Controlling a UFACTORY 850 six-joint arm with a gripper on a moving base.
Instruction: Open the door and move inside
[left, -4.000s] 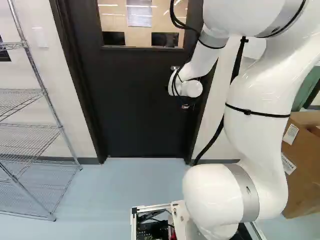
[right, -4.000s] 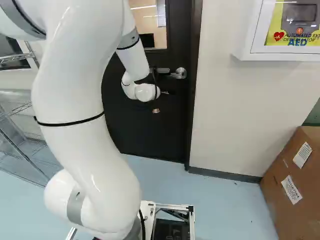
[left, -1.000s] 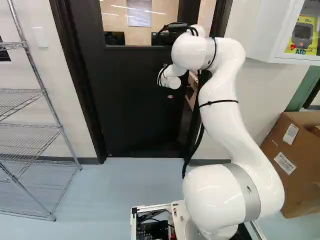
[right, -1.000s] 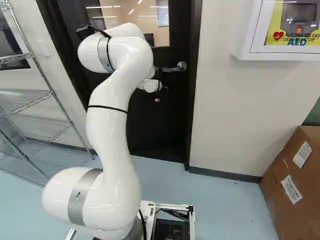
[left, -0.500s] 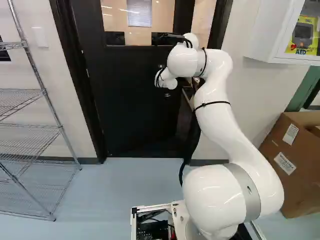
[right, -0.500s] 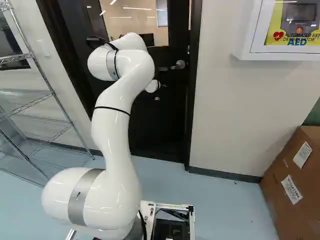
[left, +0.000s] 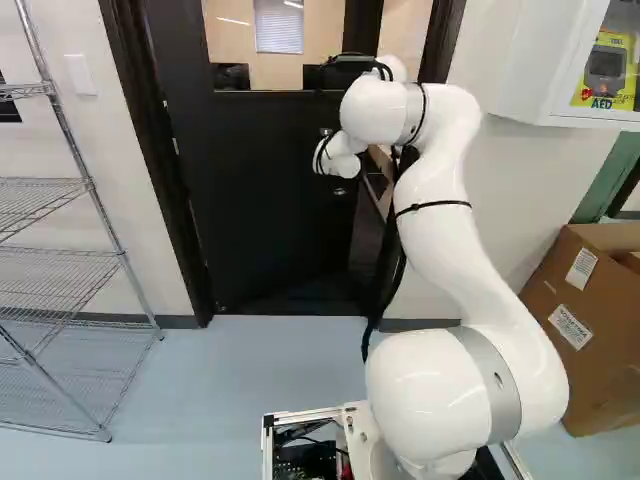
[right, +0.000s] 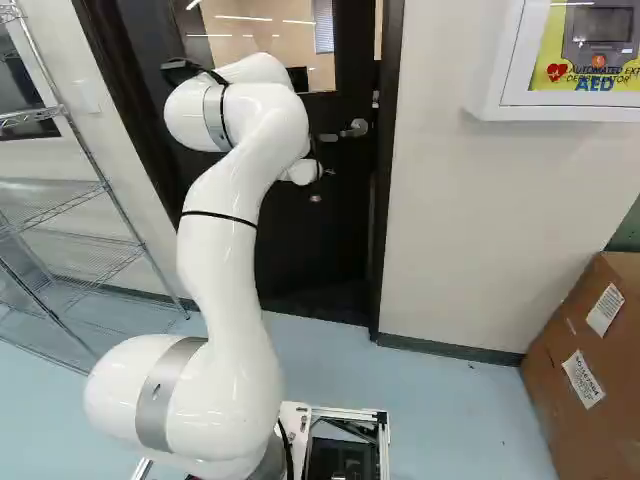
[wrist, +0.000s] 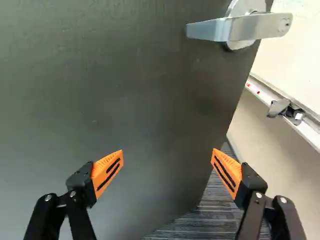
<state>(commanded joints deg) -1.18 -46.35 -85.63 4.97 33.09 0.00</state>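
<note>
In the right base view the gripper shows only as a small dark bit past the wrist, just below the lever handle. The wrist view has the gripper with its orange-padded fingers wide open, nothing between them, facing the dark door. Ahead of the fingers, toward the door's free edge, is the silver handle, untouched. The door stands ajar, swung away from me, with a gap between its handle-side edge and the frame.
Through the gap show a striped floor and a pale wall with a ledge. A wire shelf stands left of the doorway. Right of it are a wall-mounted AED cabinet and a cardboard box.
Over four seconds the door has swung from closed to ajar, and the arm has folded into a new pose. Since half a second ago the door's gap has widened slightly. The base has not moved.
</note>
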